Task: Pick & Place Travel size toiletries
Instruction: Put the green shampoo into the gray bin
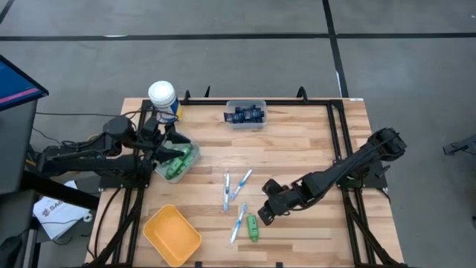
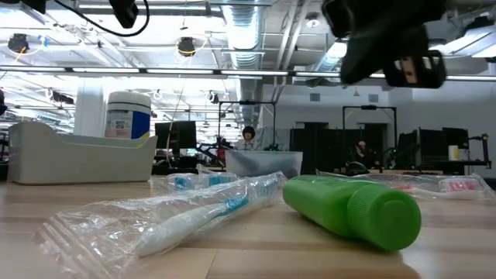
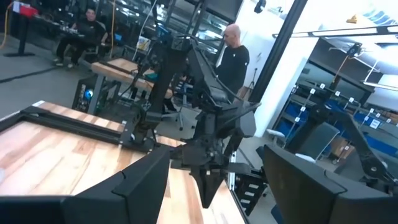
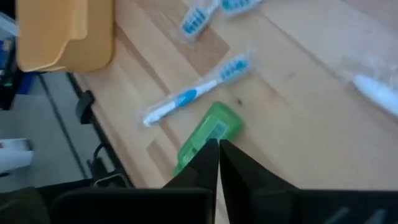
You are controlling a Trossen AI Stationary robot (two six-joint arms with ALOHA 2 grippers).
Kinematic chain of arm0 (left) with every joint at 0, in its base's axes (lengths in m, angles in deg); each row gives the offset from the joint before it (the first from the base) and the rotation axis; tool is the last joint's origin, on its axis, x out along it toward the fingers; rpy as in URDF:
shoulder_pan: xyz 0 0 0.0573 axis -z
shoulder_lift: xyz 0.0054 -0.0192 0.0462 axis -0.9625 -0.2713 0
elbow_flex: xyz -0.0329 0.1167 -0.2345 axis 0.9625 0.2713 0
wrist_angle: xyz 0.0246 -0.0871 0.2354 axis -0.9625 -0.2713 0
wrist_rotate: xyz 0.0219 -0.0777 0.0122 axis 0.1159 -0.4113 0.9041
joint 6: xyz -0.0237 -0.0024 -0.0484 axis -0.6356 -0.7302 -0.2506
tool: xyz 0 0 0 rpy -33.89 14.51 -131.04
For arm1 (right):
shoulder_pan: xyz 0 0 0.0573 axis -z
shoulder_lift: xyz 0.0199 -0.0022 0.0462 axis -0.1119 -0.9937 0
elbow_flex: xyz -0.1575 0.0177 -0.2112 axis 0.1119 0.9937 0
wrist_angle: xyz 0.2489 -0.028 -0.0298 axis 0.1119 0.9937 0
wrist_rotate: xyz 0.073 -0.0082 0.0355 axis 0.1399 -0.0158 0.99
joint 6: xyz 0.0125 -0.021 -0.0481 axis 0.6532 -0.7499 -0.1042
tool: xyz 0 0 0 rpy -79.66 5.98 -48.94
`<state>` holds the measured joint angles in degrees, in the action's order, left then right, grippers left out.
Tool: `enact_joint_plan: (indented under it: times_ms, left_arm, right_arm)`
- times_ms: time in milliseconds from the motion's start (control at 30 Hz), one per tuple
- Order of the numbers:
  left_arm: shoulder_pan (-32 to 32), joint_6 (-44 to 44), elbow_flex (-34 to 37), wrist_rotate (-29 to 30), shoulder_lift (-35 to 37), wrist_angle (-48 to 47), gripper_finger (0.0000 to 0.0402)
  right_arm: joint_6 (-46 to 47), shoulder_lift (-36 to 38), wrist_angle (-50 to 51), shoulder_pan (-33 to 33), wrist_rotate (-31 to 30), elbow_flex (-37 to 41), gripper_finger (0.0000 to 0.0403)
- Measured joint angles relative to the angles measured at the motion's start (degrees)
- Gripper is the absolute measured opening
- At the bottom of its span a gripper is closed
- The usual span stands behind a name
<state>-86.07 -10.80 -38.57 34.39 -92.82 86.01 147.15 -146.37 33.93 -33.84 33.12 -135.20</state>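
A: How far along?
B: Green bottles are sitting in the clear bin (image 1: pixel 181 165); toothbrushes (image 1: pixel 239 185) and one green bottle (image 1: pixel 253 228) are lying loose.
A: Grippers?
B: Right gripper (image 1: pixel 265 216) is hovering pinched, empty; left gripper (image 1: pixel 169 144) is gaping over the bin.

Bare wood right of green bottle (image 1: pixel 253 228); toothbrushes (image 1: pixel 238 223) crowd its left; yellow bin (image 1: pixel 172 235) farther left.

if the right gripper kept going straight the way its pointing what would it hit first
Most likely the green bottle: the right gripper, fingers shut and empty, points straight at it, lying on the table just ahead. Beyond it lies a wrapped toothbrush. How high the fingertips are is unclear.
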Motion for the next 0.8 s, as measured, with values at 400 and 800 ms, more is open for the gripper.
enact_joint_plan:
  times_ms: [400, 800]
  left_arm:
    - [0.0, 2.51, 0.0, 0.45, 2.34, 0.12, 0.0255]
    - [0.0, 2.1, 0.0, 0.36, 4.23, -0.08, 0.0255]
  right_arm:
    - [-6.95, -13.09, 17.87, 2.49, -0.39, -18.89, 0.0001]
    - [-10.46, -27.07, 36.69, 2.76, -2.78, -39.65, 0.0055]
